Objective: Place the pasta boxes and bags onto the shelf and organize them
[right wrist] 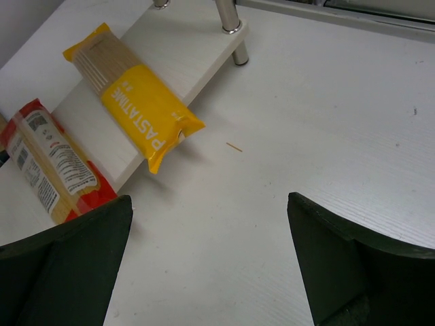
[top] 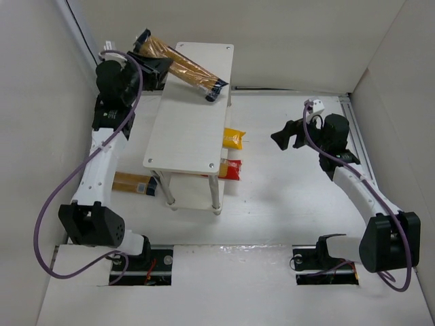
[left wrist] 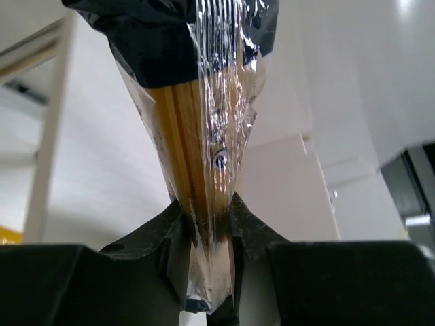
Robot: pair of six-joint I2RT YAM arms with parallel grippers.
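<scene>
two pasta boxes, two bags, one shelf, two grippers. in the top view the shelf (top: 187,122) stands left of the middle of the table (top: 292,210). at its 11 o'clock corner the left gripper (top: 155,68) has its jaws pinched on the first pasta box (top: 187,70), near one end. the box runs slantwise toward 4 o'clock, and its dark far end lies over the top board near the right edge; whether that end touches the board i cannot tell. the left wrist view shows the two fingers (left wrist: 153,234) pressing the crinkled wrapper from both sides. the second pasta box (top: 132,183) lies flat on the table at the shelf's 8 o'clock, beside the left arm. the yellow bag (top: 233,138) and the red bag (top: 230,168) lie side by side across the lower board, their ends sticking out on the 3 o'clock side, yellow farther back. the right gripper (top: 284,134) hangs above the table at the shelf's 3 o'clock, jaws spread wide, holding nothing.
</scene>
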